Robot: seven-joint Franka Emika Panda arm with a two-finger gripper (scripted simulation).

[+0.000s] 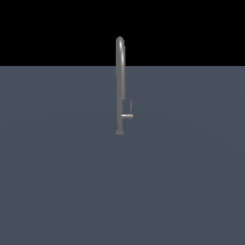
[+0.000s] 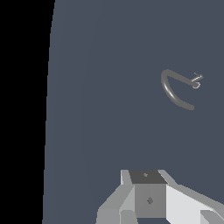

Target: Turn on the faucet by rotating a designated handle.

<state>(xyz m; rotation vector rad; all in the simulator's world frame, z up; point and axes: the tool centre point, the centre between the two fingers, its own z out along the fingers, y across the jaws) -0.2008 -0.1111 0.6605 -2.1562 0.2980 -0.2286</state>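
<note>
- Faucet (image 1: 120,86) stands upright on the grey floor (image 1: 57,182) in the middle of the exterior view, its arched top rising past the floor's far edge; nothing else stands near it.
- Handle (image 1: 128,113) juts from the tube's lower part toward the exterior view's right, a short stub ending in a thin upright bar, just above the base.
- Gripper (image 2: 151,205) shows only in the wrist view, and only its pale body; the fingertips are out of frame, so I cannot tell whether the fingers are spread or closed. Nothing appears to be held.
- Wrist view looks down on the faucet (image 2: 175,89) from well apart, with the handle (image 2: 197,81) a tiny glint at one end.
- Risk: the lever is far smaller than the tube, so a slightly off approach would likely strike the tube or arch instead.
- Risk: the bar is thin, and a push off its end may slip past without rotating it.
- Risk: descending with the fingers in an unsuitable state could jam against the stub.
</note>
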